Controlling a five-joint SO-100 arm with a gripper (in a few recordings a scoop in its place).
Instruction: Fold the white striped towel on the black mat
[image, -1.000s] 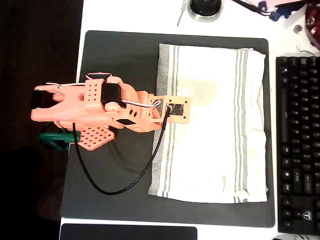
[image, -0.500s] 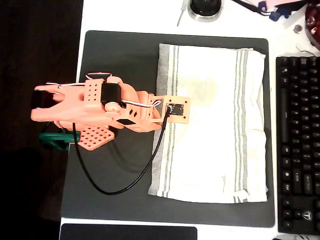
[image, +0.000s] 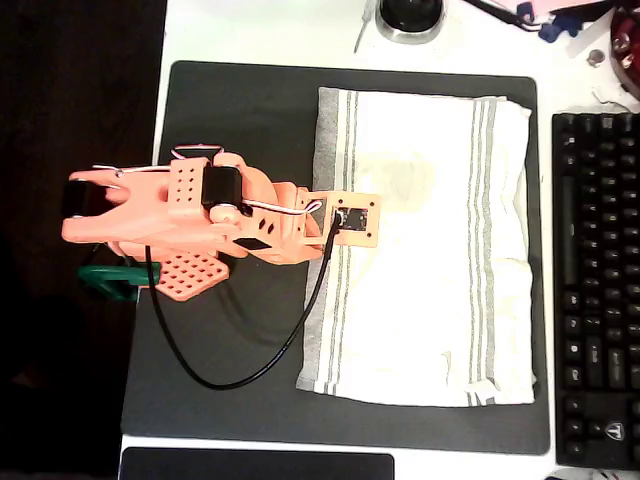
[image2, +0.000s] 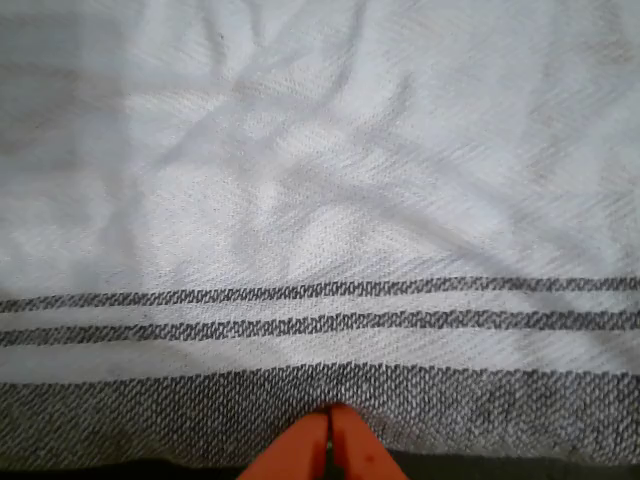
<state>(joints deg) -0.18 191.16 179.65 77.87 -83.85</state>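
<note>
Lying flat and wrinkled on the black mat (image: 240, 110), the white striped towel (image: 430, 250) spreads out ahead of the gripper (image2: 330, 420), covering the mat's right part in the overhead view. In the wrist view the orange fingertips (image2: 300, 452) are pressed together with no gap, resting at the towel's grey woven border band, just in from its edge; whether any cloth is caught between them cannot be told. Two thin grey stripes run crosswise just beyond the tips. From above, the orange arm (image: 190, 225) reaches over the mat's bare left part, its wrist camera plate (image: 350, 218) above the towel's left stripes. A black cable (image: 230, 375) loops below the arm. A black keyboard (image: 597, 290) lies past the towel's far edge.
</note>
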